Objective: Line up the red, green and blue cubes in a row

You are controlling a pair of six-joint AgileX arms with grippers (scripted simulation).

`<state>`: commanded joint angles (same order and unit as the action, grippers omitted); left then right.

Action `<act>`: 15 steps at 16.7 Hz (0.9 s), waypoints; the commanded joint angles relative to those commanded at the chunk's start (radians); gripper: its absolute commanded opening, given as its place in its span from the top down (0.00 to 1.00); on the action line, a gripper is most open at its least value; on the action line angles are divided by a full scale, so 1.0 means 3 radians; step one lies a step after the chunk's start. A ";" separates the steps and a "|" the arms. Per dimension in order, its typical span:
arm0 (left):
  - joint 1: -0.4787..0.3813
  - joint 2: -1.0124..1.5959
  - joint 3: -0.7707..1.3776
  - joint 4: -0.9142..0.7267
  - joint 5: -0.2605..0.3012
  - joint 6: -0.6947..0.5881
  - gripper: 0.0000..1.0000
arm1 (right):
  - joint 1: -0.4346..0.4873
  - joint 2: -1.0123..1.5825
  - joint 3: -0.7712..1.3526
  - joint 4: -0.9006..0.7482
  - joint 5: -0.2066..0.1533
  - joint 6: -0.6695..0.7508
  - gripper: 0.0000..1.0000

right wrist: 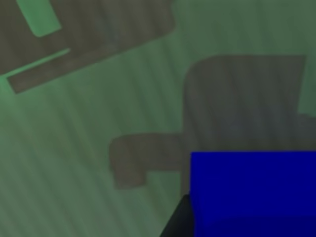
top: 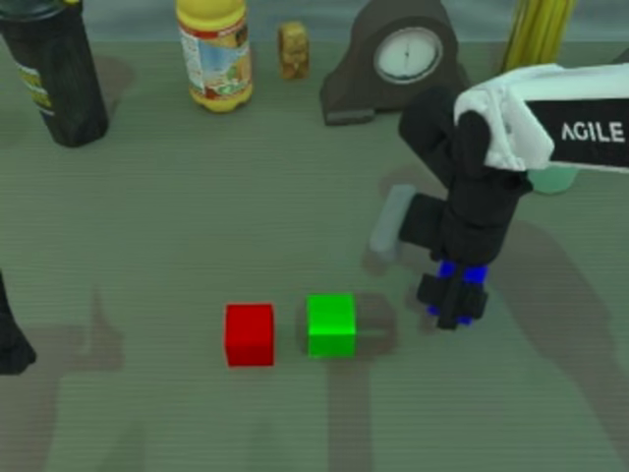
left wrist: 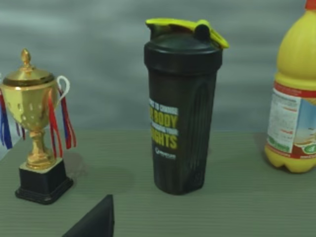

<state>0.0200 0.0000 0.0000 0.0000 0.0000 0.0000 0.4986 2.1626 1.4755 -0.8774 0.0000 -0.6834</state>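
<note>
Blue cube (right wrist: 252, 190), light, rigid and pinched by its flat sides in the closed right hand (top: 454, 307), hung near the green cube (top: 331, 324), toward the worktop's (top: 147, 246) right edge.

You see dull green table (top: 147, 246), faint ribbed texture, soft shadows across it. Grey blurred wall (left wrist: 98, 64) rises behind table's far edge.

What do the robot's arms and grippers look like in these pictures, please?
The right arm has a white shell lettered AGILE over black links, ending in a black right gripper. The left arm shows only as a black piece at the table's left edge.
</note>
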 joint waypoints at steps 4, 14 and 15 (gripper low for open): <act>0.0000 0.0000 0.0000 0.0000 0.0000 0.0000 0.00 | 0.0012 -0.0162 0.0281 -0.0489 -0.0001 -0.0002 1.00; 0.0000 0.0000 0.0000 0.0000 0.0000 0.0000 0.00 | 0.0068 -0.0330 0.0408 -0.0756 -0.0004 -0.0117 1.00; 0.0000 0.0000 0.0000 0.0000 0.0000 0.0000 0.00 | 0.0110 -0.0368 0.0382 -0.0768 -0.0004 -0.0206 1.00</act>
<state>0.0200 0.0000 0.0000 0.0000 0.0000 0.0000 0.5316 2.0521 1.5900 -1.1077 -0.0013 -0.7453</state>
